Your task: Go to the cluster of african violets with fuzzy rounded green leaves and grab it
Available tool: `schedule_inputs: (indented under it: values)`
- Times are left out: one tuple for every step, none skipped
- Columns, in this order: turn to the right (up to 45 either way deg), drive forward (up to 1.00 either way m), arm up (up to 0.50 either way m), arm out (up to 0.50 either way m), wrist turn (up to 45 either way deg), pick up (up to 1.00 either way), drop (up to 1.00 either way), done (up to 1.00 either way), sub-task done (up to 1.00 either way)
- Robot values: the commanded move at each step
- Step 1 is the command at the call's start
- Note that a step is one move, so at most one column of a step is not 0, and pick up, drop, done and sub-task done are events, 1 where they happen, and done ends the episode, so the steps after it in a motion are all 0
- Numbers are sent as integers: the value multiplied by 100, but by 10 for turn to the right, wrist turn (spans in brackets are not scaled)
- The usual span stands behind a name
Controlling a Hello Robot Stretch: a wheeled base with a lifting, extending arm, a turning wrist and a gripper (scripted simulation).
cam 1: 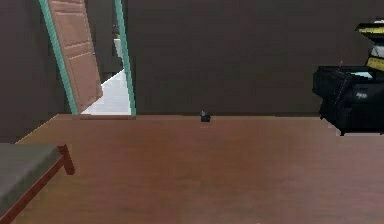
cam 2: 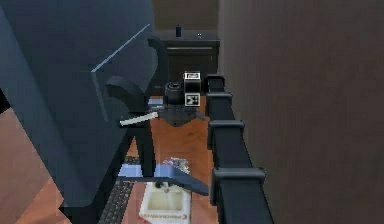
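Observation:
My arm (cam 2: 236, 150) rises as a dark bar over a brown floor (cam 2: 200, 150) in the arm side view. Two white marked squares (cam 2: 192, 79) stand at its far end. Left of them is the gripper (cam 2: 148, 113), its dark body above the floor and its thin fingers (cam 2: 136, 121) reaching toward a blue-grey chair back (cam 2: 120, 90). The chair and floor lie right behind the fingers, so I cannot tell whether the gripper holds anything.
A pale book or paper (cam 2: 165, 203) lies on the floor. A dark cabinet (cam 2: 186, 50) stands beyond. Ahead: wooden floor (cam 1: 200, 170), dark wall, open door (cam 1: 78, 50) at left, bed corner (cam 1: 30, 165), black bulky object (cam 1: 350, 100) at right, small dark thing (cam 1: 205, 117).

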Motion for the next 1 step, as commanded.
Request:
schedule_inputs:
  values:
    - [0, 0, 0, 0, 390, 0, 0, 0, 0]
